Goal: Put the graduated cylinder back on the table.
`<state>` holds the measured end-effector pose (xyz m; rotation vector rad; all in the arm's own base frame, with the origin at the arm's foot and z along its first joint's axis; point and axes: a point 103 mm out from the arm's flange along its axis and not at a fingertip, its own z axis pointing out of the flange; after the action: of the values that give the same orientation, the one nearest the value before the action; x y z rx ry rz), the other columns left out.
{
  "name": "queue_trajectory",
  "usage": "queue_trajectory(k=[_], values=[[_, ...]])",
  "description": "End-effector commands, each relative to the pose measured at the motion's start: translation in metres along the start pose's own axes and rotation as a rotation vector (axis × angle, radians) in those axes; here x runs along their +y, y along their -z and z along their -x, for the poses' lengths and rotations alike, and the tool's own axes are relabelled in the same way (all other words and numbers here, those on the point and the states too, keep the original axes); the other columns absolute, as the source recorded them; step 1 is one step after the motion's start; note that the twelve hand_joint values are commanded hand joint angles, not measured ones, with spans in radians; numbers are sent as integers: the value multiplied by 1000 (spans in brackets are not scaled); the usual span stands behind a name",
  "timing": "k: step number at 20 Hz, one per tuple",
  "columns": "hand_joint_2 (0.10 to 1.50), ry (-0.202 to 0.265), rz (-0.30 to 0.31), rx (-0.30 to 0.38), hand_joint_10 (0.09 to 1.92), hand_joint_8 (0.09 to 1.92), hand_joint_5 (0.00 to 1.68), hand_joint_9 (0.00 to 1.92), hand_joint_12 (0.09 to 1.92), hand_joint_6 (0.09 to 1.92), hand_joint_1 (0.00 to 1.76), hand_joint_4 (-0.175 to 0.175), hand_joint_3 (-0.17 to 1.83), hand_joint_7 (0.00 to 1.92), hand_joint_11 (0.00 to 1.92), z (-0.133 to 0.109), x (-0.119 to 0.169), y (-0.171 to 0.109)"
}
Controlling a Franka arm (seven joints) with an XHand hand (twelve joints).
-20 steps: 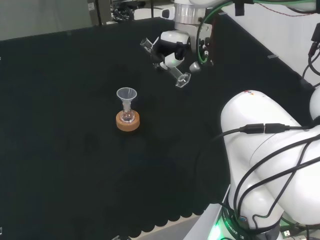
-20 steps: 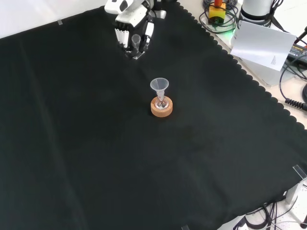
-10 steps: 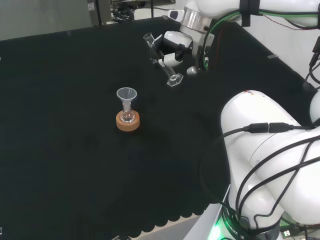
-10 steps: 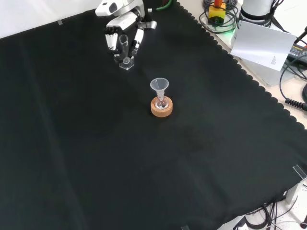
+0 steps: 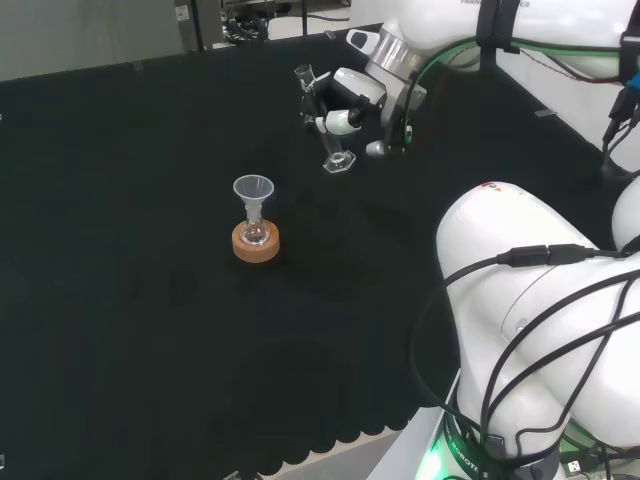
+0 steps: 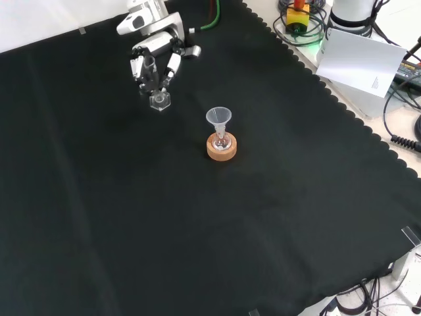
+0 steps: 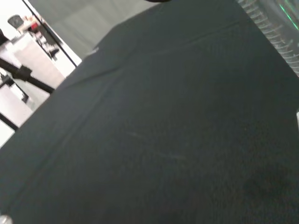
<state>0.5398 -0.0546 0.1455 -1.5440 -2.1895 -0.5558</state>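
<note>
Cork ring (image 5: 256, 243) near mid-cloth serves as the landmark; a small flask (image 5: 257, 232) sits in it with a clear funnel (image 5: 253, 189) standing in its neck. In the head view the hand (image 5: 345, 100) is up and right of the ring, well apart from it, fingers curled round the cylinder (image 5: 322, 120), which leans a little, mouth up, hexagonal foot (image 5: 338, 163) at or just above the cloth; contact cannot be told. In the front view the hand (image 6: 152, 54) is up and left of the ring (image 6: 222, 147), fingers pointing down on either side of the cylinder (image 6: 152, 74), its foot (image 6: 159, 101) nearest the ring, open cloth between foot and funnel (image 6: 219, 118). Nothing stands between the cylinder and the ring. Arm's white links (image 5: 545, 320) with black cables bulk to the right of the ring in the head view. Surface: black cloth (image 6: 197, 224), scalloped edge, faint creases; wrist view gives bare cloth (image 7: 168, 140) and a strip of room beyond it. Past the cloth edge, up and right of the ring in the front view: a white sheet (image 6: 362, 62), coiled cables (image 6: 299, 26), a white base. Sheet carries a small mark, too small to read.
</note>
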Motion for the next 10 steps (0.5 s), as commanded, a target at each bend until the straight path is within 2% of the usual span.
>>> queue_trajectory(k=[1,5,10], values=[[1210,1,65,56,87,265,978,1372,693,1041,1129,-125,-175,1194,1253,15,16,-17],[1211,-10,83,77,87,261,975,1353,697,1046,1129,-126,-175,1165,1241,22,22,-28],[1215,-39,158,87,87,294,965,1327,733,1059,1126,-126,-175,1115,1217,28,21,-43]])
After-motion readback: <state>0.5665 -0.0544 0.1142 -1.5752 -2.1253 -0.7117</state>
